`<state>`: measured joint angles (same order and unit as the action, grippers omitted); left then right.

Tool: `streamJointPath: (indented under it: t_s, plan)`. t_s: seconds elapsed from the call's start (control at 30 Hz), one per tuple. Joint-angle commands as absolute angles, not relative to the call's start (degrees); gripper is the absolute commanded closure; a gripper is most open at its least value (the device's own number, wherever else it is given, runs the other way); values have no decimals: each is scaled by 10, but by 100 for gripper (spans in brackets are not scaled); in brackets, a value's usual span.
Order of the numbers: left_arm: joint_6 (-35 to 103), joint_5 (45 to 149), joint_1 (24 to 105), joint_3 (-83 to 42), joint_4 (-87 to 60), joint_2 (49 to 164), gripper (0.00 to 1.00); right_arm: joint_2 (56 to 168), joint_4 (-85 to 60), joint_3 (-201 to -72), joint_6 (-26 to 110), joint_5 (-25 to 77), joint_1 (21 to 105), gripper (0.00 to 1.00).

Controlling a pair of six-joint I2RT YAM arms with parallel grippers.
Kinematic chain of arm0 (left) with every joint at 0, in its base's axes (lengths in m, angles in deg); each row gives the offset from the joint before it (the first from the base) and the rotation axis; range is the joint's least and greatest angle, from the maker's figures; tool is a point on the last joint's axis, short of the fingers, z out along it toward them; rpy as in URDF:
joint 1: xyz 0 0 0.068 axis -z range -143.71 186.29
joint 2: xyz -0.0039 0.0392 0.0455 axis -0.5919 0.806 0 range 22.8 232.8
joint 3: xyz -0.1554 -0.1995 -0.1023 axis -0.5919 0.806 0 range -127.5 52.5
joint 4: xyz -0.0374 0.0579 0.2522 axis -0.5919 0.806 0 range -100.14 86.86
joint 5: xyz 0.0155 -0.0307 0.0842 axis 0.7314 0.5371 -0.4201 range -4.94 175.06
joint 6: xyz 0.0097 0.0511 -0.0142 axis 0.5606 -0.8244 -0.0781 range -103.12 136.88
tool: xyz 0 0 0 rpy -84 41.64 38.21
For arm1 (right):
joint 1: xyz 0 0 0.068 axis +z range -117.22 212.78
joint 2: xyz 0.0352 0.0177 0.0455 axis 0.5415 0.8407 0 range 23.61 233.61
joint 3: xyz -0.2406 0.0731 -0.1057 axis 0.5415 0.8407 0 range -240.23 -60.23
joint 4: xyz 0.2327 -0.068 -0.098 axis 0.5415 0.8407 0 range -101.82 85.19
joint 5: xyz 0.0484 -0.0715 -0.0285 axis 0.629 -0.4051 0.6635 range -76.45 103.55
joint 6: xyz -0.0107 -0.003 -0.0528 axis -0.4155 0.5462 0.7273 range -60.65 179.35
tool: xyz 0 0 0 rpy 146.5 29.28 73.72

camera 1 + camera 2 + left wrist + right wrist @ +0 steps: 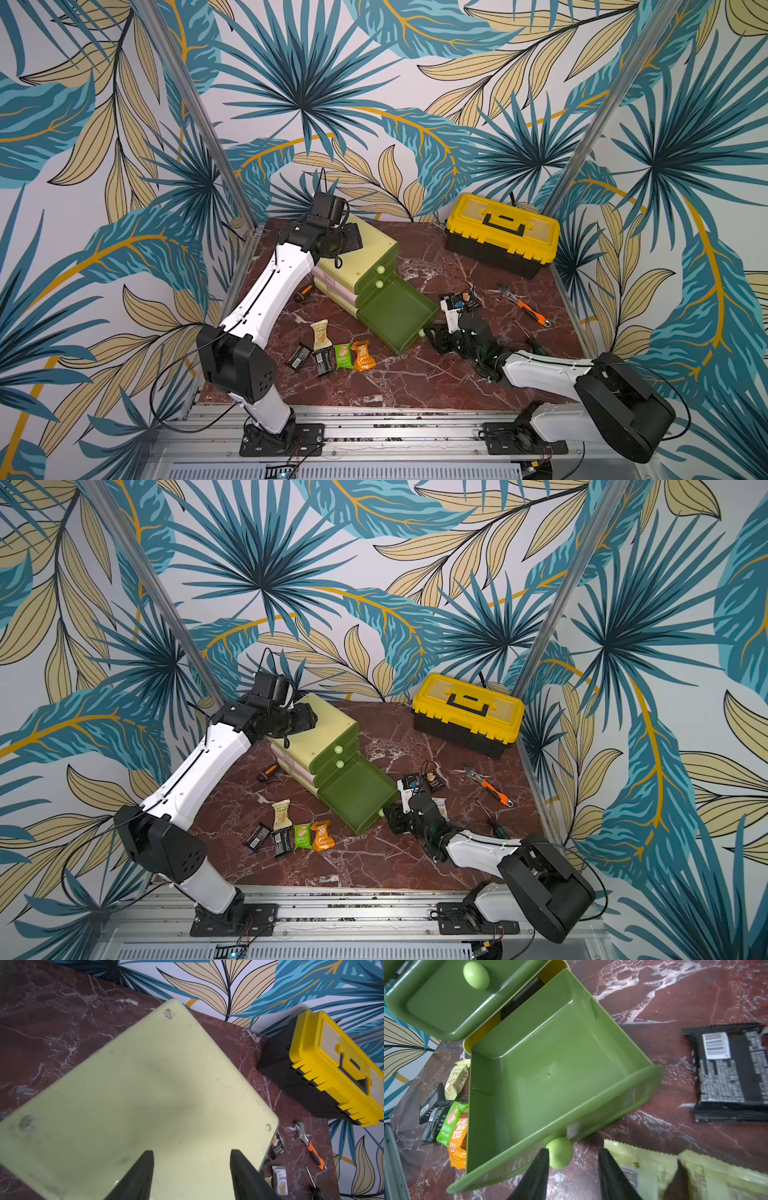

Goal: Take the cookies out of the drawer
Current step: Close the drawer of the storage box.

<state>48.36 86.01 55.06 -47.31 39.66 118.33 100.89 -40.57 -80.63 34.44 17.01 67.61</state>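
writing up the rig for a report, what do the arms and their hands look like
The left arm and right arm have white shell links, chunky black joint housings and thin black cables looping outside. The left hand and right hand each end in two black tapered fingers.

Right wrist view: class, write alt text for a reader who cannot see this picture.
An empty green drawer stands pulled out over a red marble table, its pale green knob between the open jaws of the right gripper. A black cookie packet and cream cookie packets lie on one side of it, a cluster of mixed cookie packets on the other.
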Motion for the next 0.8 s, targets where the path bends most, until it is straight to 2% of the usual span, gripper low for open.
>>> streamJointPath:
  t_s: [0.0,0.27,0.77]
  plan:
    - [471,849,551,-506,417,1189,38,1029,-453,-793,330,191,679,59]
    - [470,850,551,-500,423,1199,41,1070,-514,-778,340,229,679,59]
    - [465,850,551,-486,441,1212,45,1142,-565,-797,344,234,679,66]
